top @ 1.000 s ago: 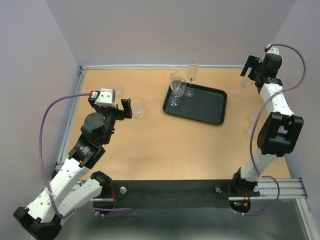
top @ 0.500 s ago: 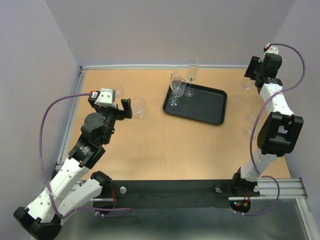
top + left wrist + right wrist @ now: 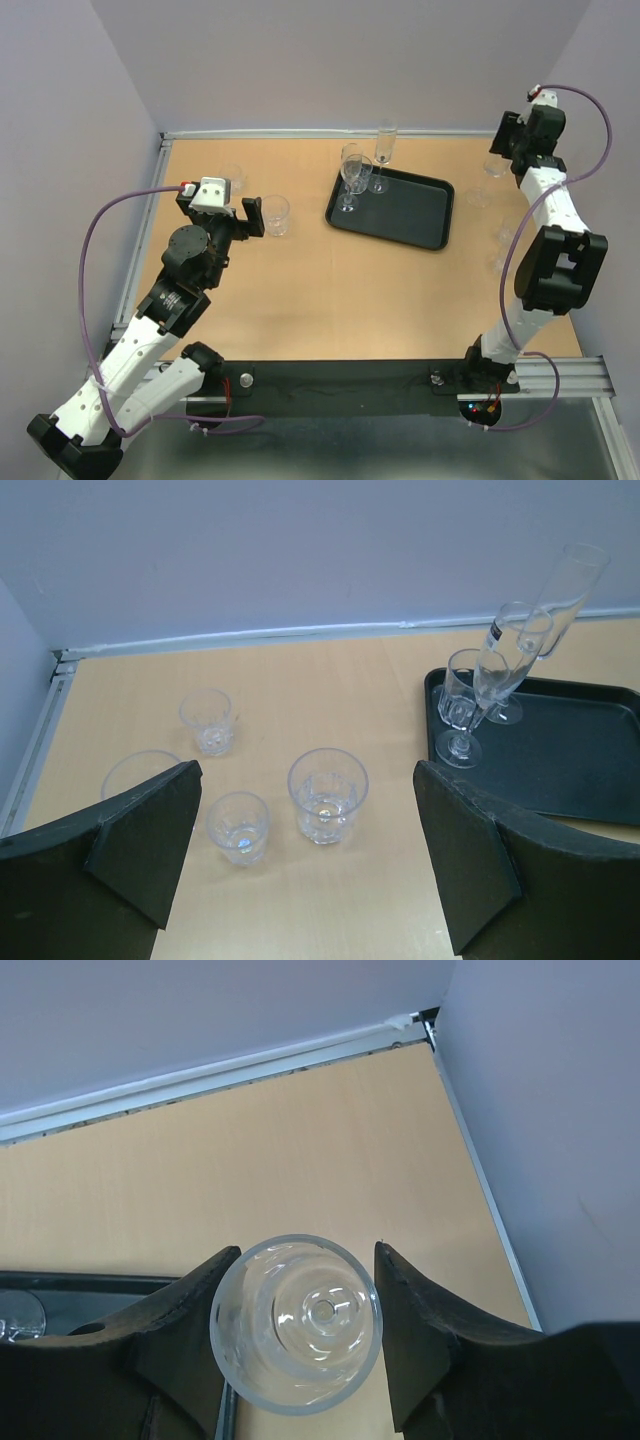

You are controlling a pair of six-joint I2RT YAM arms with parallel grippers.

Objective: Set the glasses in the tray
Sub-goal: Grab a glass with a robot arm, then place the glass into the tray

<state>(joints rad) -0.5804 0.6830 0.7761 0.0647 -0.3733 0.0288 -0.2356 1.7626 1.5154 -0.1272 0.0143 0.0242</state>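
My right gripper (image 3: 307,1250) is shut on a clear glass (image 3: 296,1322), seen from above with a black finger against each side of its rim. In the top view this gripper (image 3: 506,148) is at the table's far right corner, right of the black tray (image 3: 410,215). Two stemmed glasses (image 3: 352,178) and a tumbler stand in the tray's far left end. My left gripper (image 3: 250,215) hangs open just left of a tumbler (image 3: 276,214). In the left wrist view that tumbler (image 3: 328,795) and a smaller glass (image 3: 239,827) stand ahead of the open fingers (image 3: 150,830).
More glasses stand on the table: a few near the right edge (image 3: 502,240) and two at the far left (image 3: 208,721), one half hidden behind my left finger (image 3: 135,772). A raised metal rail (image 3: 300,132) borders the table in front of purple walls.
The right gripper's fingers have closed in on the glass at the far right corner. The left arm has not moved.
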